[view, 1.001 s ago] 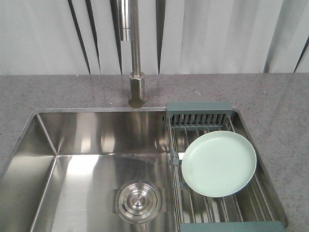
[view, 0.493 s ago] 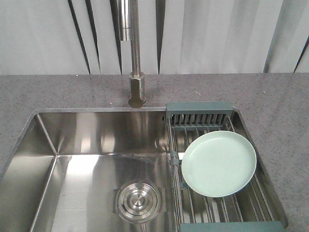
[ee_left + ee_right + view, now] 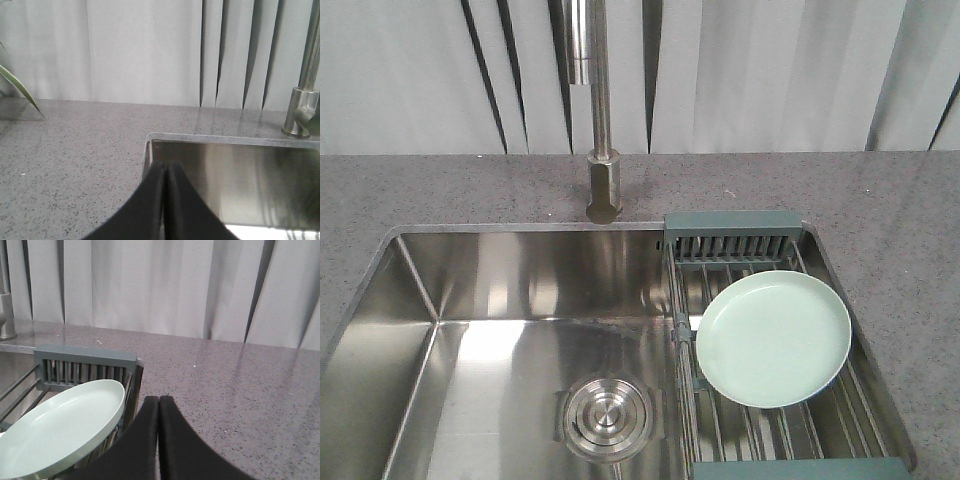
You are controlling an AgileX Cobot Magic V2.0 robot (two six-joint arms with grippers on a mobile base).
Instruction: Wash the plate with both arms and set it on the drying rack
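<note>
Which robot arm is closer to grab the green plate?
Probably the right one. Its closed jaws sit right beside the plate on the drying rack. The left arm's closed jaws are at the sink's near left side by the countertop, with no plate in its view.

Front view: neither arm in frame. Left wrist view: left gripper [image 3: 165,170] at bottom centre, two black fingers pressed together along a thin vertical seam, tips pointing up and away from the camera, nothing between them. Right wrist view: right gripper [image 3: 158,402] in the same pose, fingers closed flat against each other, tips rounded, empty
</note>
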